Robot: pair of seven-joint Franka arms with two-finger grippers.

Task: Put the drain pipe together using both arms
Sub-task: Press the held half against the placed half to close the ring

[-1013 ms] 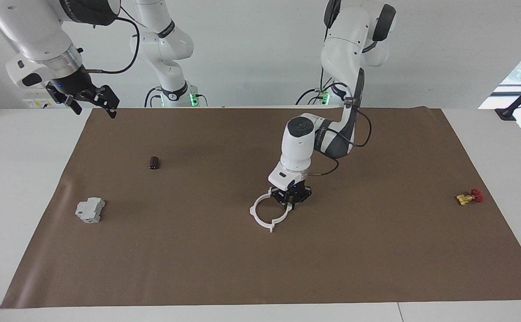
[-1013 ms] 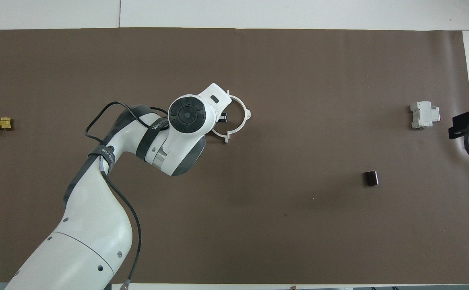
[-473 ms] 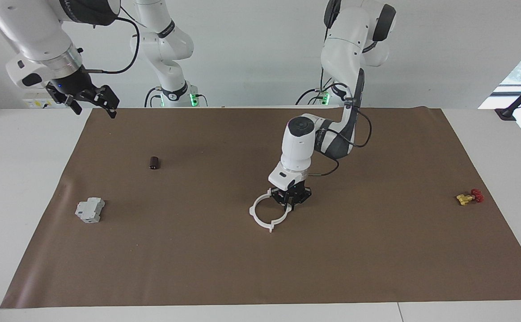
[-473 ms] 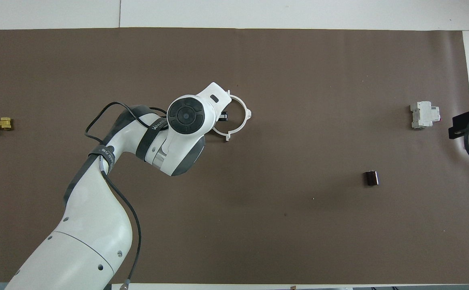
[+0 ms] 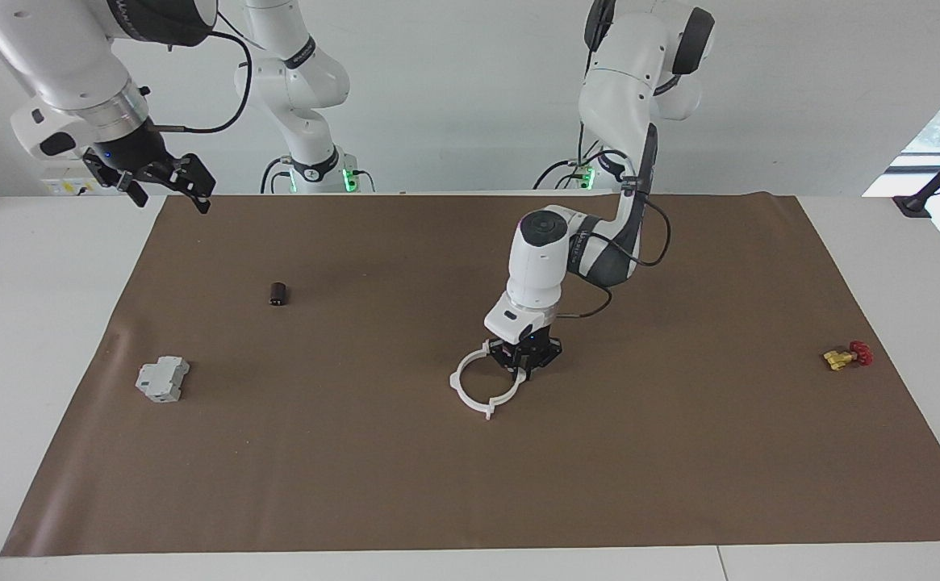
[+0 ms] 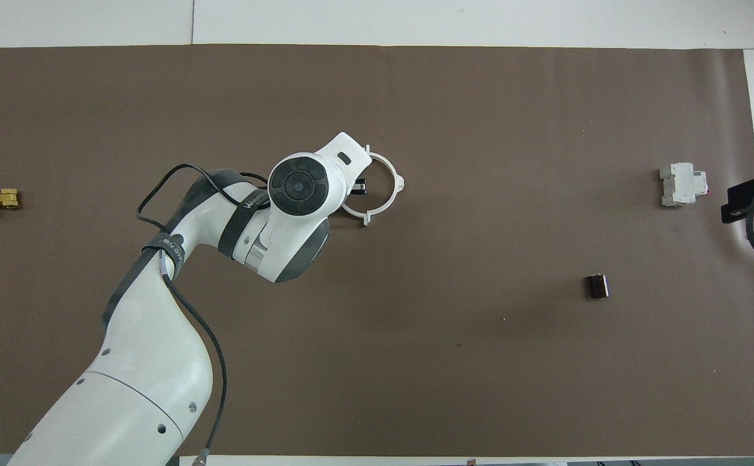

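The right arm waits at its own end of the table. The right gripper hangs in the air over the edge of the brown mat, about midway between the robots' side and the far side, and its jaws are wide apart with nothing between them. In the overhead view only a black piece of it shows at the picture's border.

A little nearer from the robots, a small dark cylinder lies on the mat, toward the right arm's end.

Farther from the robots, near the middle of the mat, the left arm bends down and the left gripper is low, right at the drain pipe. The pipe is a white ring with small tabs and it lies flat on the mat. The gripper is at the part of the ring that is toward the left arm's end. I cannot tell if its jaws are closed on the rim or a little apart, because the wrist hides them from above.

At about the same depth, a yellow-and-red valve lies far toward the left arm's end. A grey block lies far toward the right arm's end, slightly farther from the robots.
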